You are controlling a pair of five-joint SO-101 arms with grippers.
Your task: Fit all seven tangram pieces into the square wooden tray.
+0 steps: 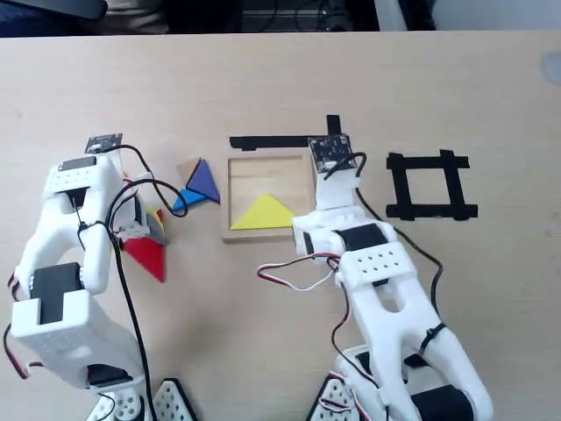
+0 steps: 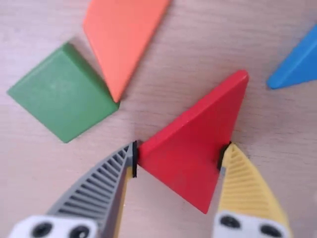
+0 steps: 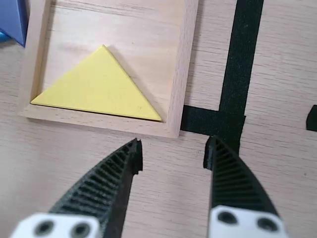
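The square wooden tray [image 1: 237,180] holds one yellow triangle [image 1: 263,213], its long side against the front rim [image 3: 99,124]. My left gripper [image 2: 178,153] sits left of the tray, its grey and yellow fingertips pressed on two edges of a red triangle [image 2: 193,148] that is held at a tilt. A green square [image 2: 62,94] and an orange parallelogram [image 2: 124,34] lie just beyond it. A dark blue triangle [image 1: 204,180] and a light blue piece [image 1: 188,201] lie between that arm and the tray. My right gripper [image 3: 173,146] is open over bare table at the tray's front right corner.
A square outline of black tape [image 1: 431,186] marks the table to the right of the tray. More black tape [image 1: 272,141] runs along the tray's far side and beside its corner [image 3: 242,64]. Loose cables hang from both arms.
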